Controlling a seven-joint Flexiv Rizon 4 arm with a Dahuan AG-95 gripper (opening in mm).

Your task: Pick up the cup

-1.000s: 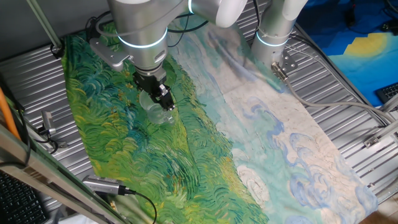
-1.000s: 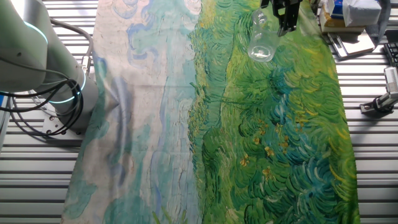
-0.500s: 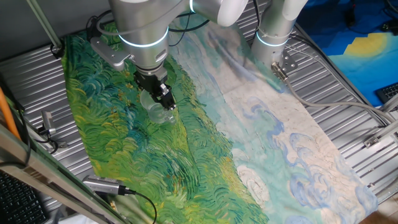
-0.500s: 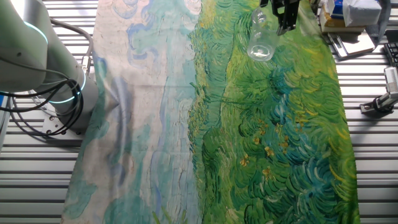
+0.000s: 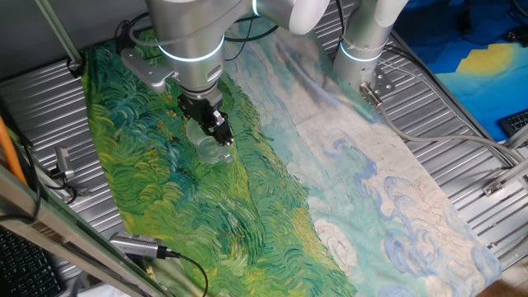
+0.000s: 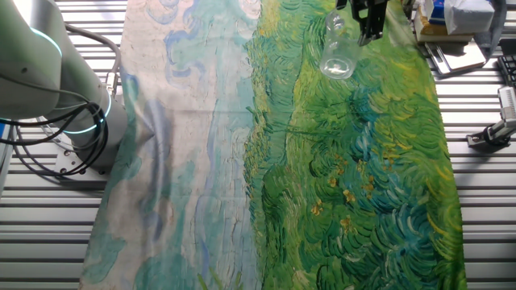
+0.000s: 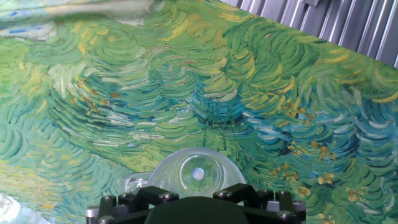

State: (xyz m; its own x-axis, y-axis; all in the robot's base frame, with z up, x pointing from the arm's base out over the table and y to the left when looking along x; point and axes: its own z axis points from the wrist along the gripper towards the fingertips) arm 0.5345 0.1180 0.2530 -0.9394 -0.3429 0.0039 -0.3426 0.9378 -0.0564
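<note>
The cup [image 5: 209, 148] is clear and colourless. It sits tilted between the fingers of my gripper [image 5: 214, 132] over the green part of the painted cloth [image 5: 165, 198]. In the other fixed view the cup [image 6: 338, 53] is left of and below the gripper [image 6: 369, 31] near the top edge. In the hand view the cup [image 7: 196, 173] fills the bottom centre, seen along its axis, just in front of the gripper [image 7: 196, 190]. The jaws are shut on the cup. I cannot tell whether its lower edge touches the cloth.
The cloth covers a ribbed metal table [image 5: 462, 107]. The arm's base [image 5: 363, 49] stands at the back edge with cables beside it. A camera on a cable [image 5: 140, 246] lies at the front left. Boxes [image 6: 459, 20] and a clamp [image 6: 496, 133] sit off the cloth.
The gripper and the cup have stayed where they were. Nothing else has moved.
</note>
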